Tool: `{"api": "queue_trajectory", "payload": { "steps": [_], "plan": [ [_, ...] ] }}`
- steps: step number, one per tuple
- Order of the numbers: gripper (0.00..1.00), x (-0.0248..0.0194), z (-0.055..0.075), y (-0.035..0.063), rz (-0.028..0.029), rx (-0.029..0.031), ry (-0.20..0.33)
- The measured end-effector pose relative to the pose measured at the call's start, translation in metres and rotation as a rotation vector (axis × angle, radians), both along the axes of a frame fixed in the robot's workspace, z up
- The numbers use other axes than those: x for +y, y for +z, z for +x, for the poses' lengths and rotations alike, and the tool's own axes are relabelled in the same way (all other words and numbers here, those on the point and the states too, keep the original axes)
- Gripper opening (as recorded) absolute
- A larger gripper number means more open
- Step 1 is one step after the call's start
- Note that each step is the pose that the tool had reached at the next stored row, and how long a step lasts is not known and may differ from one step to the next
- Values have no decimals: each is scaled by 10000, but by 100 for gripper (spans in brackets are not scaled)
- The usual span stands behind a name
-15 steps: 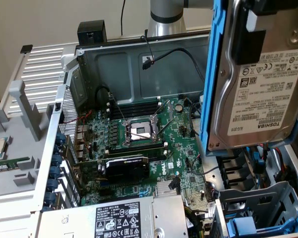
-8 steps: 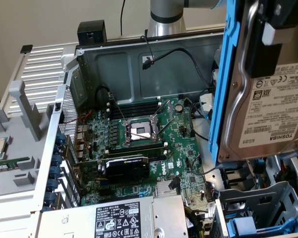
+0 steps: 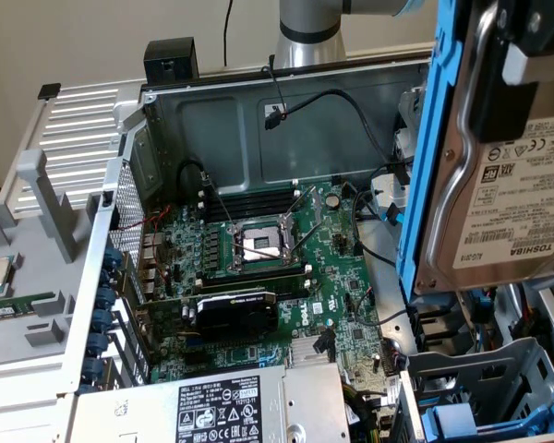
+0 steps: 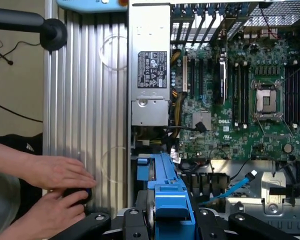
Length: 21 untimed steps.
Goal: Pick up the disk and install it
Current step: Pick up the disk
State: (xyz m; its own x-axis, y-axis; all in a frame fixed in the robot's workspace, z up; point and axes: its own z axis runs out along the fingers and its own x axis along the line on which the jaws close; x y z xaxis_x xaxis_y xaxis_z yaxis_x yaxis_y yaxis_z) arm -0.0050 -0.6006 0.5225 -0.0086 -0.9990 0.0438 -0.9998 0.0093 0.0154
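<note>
Disk [image 3: 503, 198], silver with its white Toshiba label turned toward the exterior view, is clamped on edge between the jaws of the gripper [image 4: 172, 224]. The blue plastic frame [image 4: 170, 197] clipped around the disk sticks out straight ahead from between the two black fingers [image 4: 107, 222], which press in on it from either side. Held this way, the disk hangs raised and slightly tilted over the open computer case [image 3: 245, 115]. Below the jaws, at the near corner of the case, stands a grey metal drive cage [image 3: 503, 383]. Farther out from the jaws lies the green motherboard [image 3: 342, 323], with the square processor socket [image 3: 258, 245] near its middle. The large grey power-supply box [image 3: 222, 406] sits along the case's edge, well apart from the jaws. Off to one side of the jaws, outside the case, a person's hands [image 4: 57, 172] rest on a ribbed grey panel [image 4: 90, 90], closed around a small dark thing [image 4: 77, 194].
</note>
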Motion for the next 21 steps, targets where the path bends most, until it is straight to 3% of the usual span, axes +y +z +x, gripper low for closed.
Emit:
{"api": "queue_trajectory", "payload": {
  "steps": [3,10,21],
  "plan": [
    [37,0,36,-1,69,-4,-43],
    [37,-15,116,-39,288,-6,-133],
    [37,-109,129,-237,293,-33,-418]
  ]
}}
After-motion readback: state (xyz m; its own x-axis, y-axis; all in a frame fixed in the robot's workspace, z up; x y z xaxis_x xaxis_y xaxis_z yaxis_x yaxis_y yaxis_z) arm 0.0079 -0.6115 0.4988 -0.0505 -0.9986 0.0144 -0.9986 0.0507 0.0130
